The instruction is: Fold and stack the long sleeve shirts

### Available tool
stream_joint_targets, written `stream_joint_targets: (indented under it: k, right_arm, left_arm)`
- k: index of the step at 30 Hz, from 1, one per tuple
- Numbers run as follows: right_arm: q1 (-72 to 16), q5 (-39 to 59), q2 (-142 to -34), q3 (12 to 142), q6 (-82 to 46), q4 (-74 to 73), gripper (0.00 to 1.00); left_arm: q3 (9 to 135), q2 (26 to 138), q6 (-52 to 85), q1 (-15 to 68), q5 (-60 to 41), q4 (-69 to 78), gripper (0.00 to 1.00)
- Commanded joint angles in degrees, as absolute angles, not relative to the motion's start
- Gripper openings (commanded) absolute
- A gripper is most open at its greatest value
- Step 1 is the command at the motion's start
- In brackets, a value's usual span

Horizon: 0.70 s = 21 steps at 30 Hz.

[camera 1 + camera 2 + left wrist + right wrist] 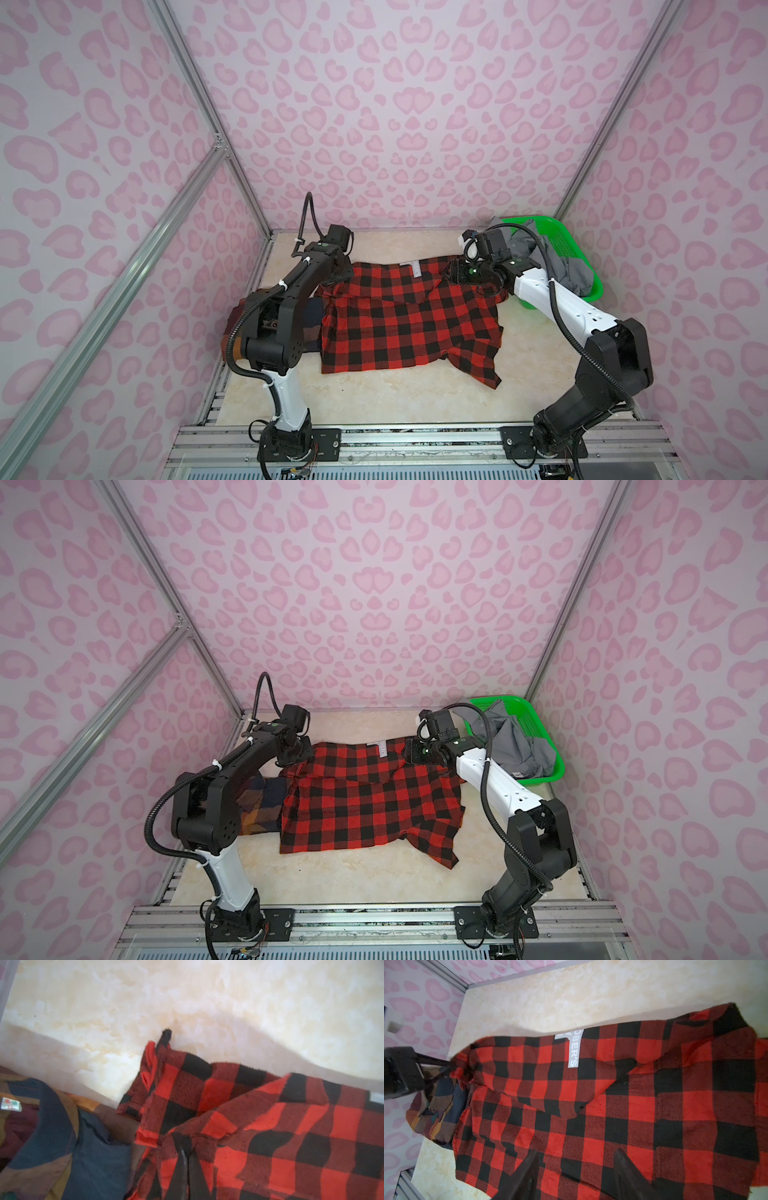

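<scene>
Far left of the surface (407,399): plaid shirt (259,800), brown, orange and navy, folded, mostly hidden under the left arm in both top views. Its right edge is tucked under the flannel (399,320).

Left tool (182,1140): jaws pinched together on the flannel's far-left corner, with cloth gathered at the tips.

The flannel is spread mid-surface. The far edge is folded over, the grey label (382,748) sits on that fold, and one tail trails towards the near right.

Right tool (577,1163): jaws partly apart, nothing between them, over the flannel's far-right corner. It doesn't touch the cloth.

Far right: grey shirt (573,266) heaped in the green basket (557,762), spilling over its rim.
</scene>
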<state>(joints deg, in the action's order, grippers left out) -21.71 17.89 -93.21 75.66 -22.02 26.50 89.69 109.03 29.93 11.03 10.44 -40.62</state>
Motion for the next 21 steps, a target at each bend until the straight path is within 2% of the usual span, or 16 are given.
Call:
stream_joint_targets:
  k: [1,3,4,7,12,14,17,21]
  right_arm:
    - [-21.45,14.90,-93.77,74.97,-22.61,25.32,0.58]
    - [-20.94,13.86,-94.26,74.29,-23.22,25.32,0.58]
    - [-20.56,13.82,-94.49,73.97,-23.48,25.16,0.58]
    - [-19.40,13.66,-94.74,72.29,-24.49,24.23,0.58]
    - [-18.86,15.13,-96.00,71.84,-24.64,23.78,0.58]
    - [-19.28,16.58,-96.62,72.15,-24.40,23.58,0.59]
    - [-20.88,14.82,-97.42,72.80,-23.39,24.23,0.59]
    - [-21.36,14.42,-97.56,72.55,-23.09,24.30,0.59]
  left_arm:
    - [94.17,112.10,28.84,8.61,0.55,-42.06,0.09]
    - [95.73,113.73,28.74,7.47,-0.74,-42.86,0.34]
    - [96.40,114.29,28.74,6.91,-1.37,-43.35,0.41]
    - [95.50,114.11,29.99,5.18,-4.66,-43.19,0.51]
    - [93.96,113.04,30.24,3.59,-6.48,-43.29,0.55]
    - [93.94,113.11,29.98,3.50,-8.90,-43.29,0.69]
    - [92.66,111.80,30.43,3.75,-10.81,-42.48,0.82]
    - [91.40,110.35,28.66,4.11,-8.31,-42.96,0.85]
